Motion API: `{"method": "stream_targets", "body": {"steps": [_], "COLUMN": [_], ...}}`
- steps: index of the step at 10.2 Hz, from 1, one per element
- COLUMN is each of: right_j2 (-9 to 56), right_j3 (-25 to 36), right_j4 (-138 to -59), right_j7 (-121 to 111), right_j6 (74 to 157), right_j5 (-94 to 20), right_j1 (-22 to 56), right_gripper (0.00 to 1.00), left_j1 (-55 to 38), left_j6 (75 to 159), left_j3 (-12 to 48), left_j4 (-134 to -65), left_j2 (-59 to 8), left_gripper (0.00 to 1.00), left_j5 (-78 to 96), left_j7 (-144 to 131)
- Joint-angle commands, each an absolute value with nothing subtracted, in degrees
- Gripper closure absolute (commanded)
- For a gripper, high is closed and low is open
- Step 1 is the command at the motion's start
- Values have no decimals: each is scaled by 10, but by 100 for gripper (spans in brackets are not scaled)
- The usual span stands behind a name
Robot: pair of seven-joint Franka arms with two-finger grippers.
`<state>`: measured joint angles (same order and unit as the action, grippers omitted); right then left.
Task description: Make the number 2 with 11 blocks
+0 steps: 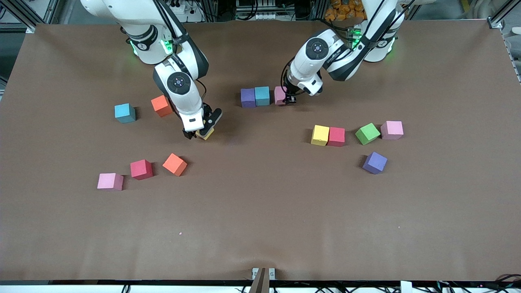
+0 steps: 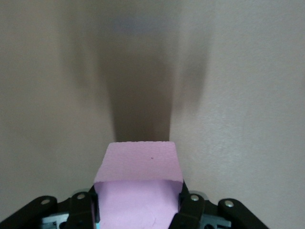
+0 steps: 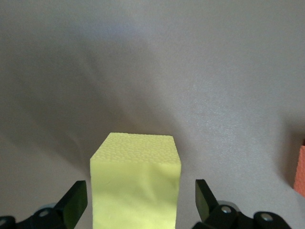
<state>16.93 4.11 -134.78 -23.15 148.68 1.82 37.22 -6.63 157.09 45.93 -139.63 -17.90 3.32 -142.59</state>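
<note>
We sweep from the right arm's end of the tabletop [image 1: 260, 228]: a blue cube [image 1: 125, 112] and an orange cube [image 1: 161, 105] sit toward the robots' edge, while a pink cube [image 1: 110, 181], a red cube [image 1: 141, 169] and another orange cube [image 1: 175, 164] lie loose nearer the camera's edge. Our right gripper [image 1: 199, 132] is down around a yellow cube [image 1: 205, 133], but its fingers [image 3: 74, 202] stand clear of the sides, so it is released. At the middle, the number 2 is barely begun: a purple cube [image 1: 247, 97] abuts a teal cube [image 1: 262, 95], and our left gripper [image 1: 287, 97] is clenched on a pink block [image 2: 138, 188] just beside them. Further along wait a yellow-and-red pair [image 1: 328, 135], the green cube [image 1: 367, 133], one more pink [image 1: 391, 130] and a purple [image 1: 375, 162]. The risk, we judge: the pink block may nudge the teal one when it lands and skew the row. And if the right gripper closes off-centre, the yellow cube could twist.
</note>
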Motion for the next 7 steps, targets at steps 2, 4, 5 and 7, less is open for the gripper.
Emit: {"method": "stream_targets", "body": {"steps": [2, 4, 5, 7], "right_j2": [171, 165, 163, 162], "right_j3": [35, 33, 32, 31], "right_j4": [-1356, -1352, -1347, -1325], "right_j7": [-229, -229, -229, -230], "right_j6": [1490, 1486, 1486, 1475], "right_j5": [9, 9, 9, 9], "right_j1": [369, 369, 369, 369], "right_gripper": [49, 49, 49, 49], "left_j1": [-71, -73, -73, -79], "left_j6": [1593, 1607, 1608, 1608], "left_j3": [454, 454, 454, 452], "left_j4": [-1394, -1394, -1394, -1394], "left_j2": [-202, -210, -211, -214], "left_gripper": [50, 50, 50, 49], "left_j5": [4, 2, 2, -8], "left_j7": [-1428, -1428, -1428, -1428]}}
